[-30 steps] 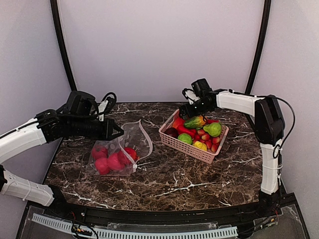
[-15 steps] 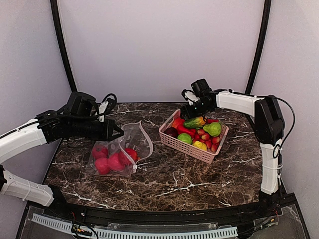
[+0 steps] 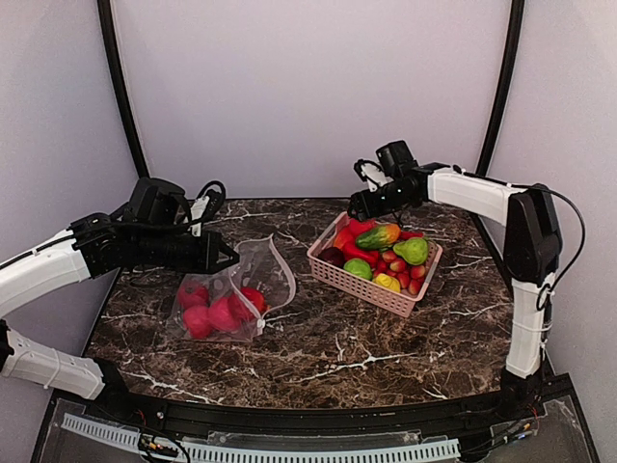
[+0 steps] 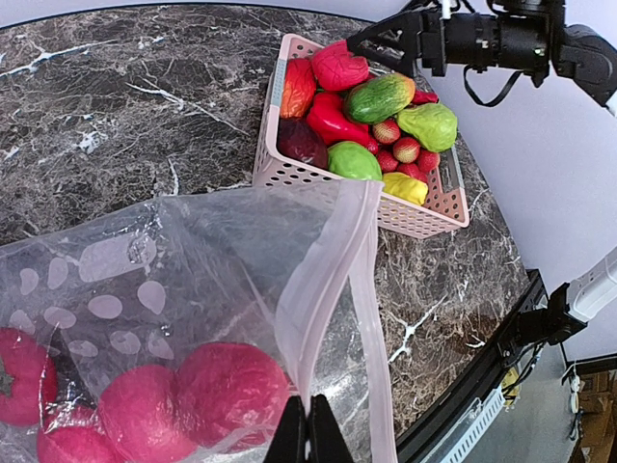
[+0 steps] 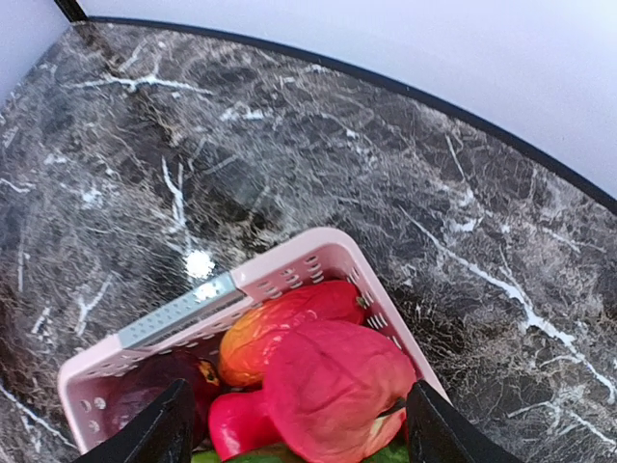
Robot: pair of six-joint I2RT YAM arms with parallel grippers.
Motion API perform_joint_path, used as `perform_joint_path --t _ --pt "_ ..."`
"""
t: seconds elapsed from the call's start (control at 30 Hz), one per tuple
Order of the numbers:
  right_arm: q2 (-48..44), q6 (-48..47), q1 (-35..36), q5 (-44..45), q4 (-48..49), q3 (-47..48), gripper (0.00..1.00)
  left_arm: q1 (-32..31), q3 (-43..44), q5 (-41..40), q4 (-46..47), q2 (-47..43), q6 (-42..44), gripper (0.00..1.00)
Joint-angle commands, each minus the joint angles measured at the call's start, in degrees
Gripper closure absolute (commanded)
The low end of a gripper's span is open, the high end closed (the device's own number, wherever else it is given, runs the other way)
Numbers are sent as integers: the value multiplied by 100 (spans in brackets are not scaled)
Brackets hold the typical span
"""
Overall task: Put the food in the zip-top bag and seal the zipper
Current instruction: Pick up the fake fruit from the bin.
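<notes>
The left hand (image 4: 308, 426) is pinched together on the mouth edge of the clear dotted bag (image 4: 164, 260), its tips clamped on the pale zipper (image 4: 326, 258) where the strip folds. From that grip the bag hangs down and away from the hand onto the dark marbled surface (image 3: 366, 347), with its mouth gaping on the side facing the basket (image 4: 416, 218). Several round red fruits (image 4: 227, 391) lie inside the bag, just below and to the side of the hand's tips, and the zipper is not pressed closed.

Seen from above, the left hand (image 3: 229, 257) is at the far side of the bag (image 3: 265, 275), with the red fruits (image 3: 217, 309) bunched in the bag's lower end.

The right hand (image 5: 296, 426) hovers with its fingers spread wide apart over the far corner of the pink basket (image 5: 289, 270). A big red fruit (image 5: 333, 386) lies directly beneath the gap, close to one finger; whether it touches cannot be told. From above, this hand (image 3: 359, 204) is well apart from the bag.
</notes>
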Motion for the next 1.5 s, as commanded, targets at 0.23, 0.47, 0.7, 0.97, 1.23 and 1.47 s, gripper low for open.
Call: perform_joint_path --t 0.23,0.47,0.7,0.97,1.23,1.47 --pt "-1033 169 5 -153 124 -469 24 -4 -43 75 49 -118 -3 99" --pt "-443 55 5 211 -141 -198 9 -4 -78 51 34 -199 -35 99" --pt "197 -105 3 417 -389 301 6 -3 -97 3 -32 -254 -40 99" --pt "713 -352 5 777 -692 794 17 1 -100 -34 -58 -277 -25 99" --pt "917 -513 5 722 -881 1017 24 -4 -84 -28 -35 -259 -26 99" --pt "880 -490 1 726 -882 1012 41 3 -93 -42 -46 -274 -22 99"
